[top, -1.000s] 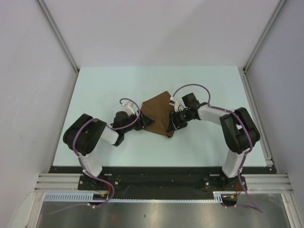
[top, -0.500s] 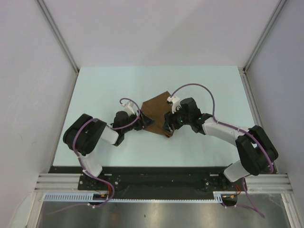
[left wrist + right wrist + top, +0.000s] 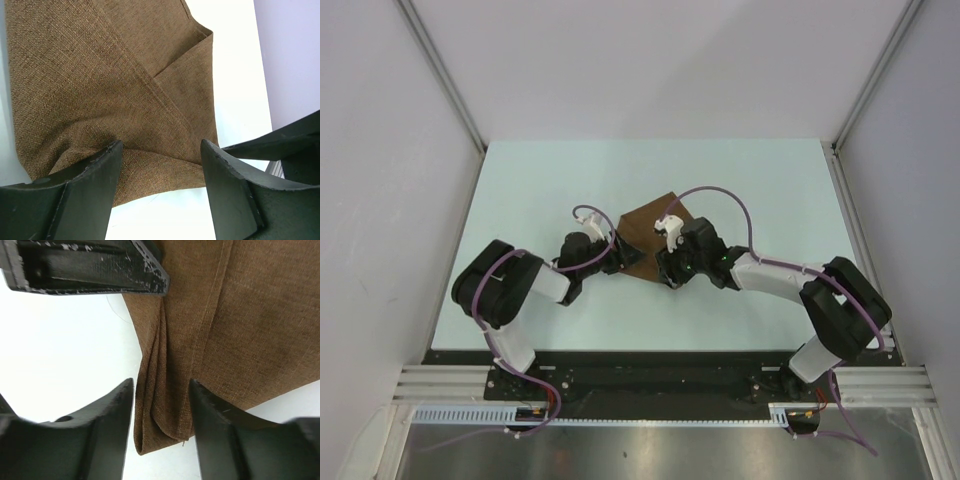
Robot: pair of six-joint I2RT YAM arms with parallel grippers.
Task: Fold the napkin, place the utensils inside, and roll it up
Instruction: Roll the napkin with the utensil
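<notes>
Two arms reach in low over the worktop (image 3: 540, 180). The left arm (image 3: 505, 285) is bent and comes from the left. The right arm (image 3: 790, 285) stretches out long from the right. They meet in the middle, at the near edge of one brown napkin (image 3: 642, 222). The napkin lies folded on the worktop.

There are two grippers. The left gripper (image 3: 613, 260) has its fingers apart, over the napkin's left side. The right gripper (image 3: 665, 268) has a bunched fold of the napkin between its fingers (image 3: 90, 440). I cannot tell if they squeeze it.
</notes>
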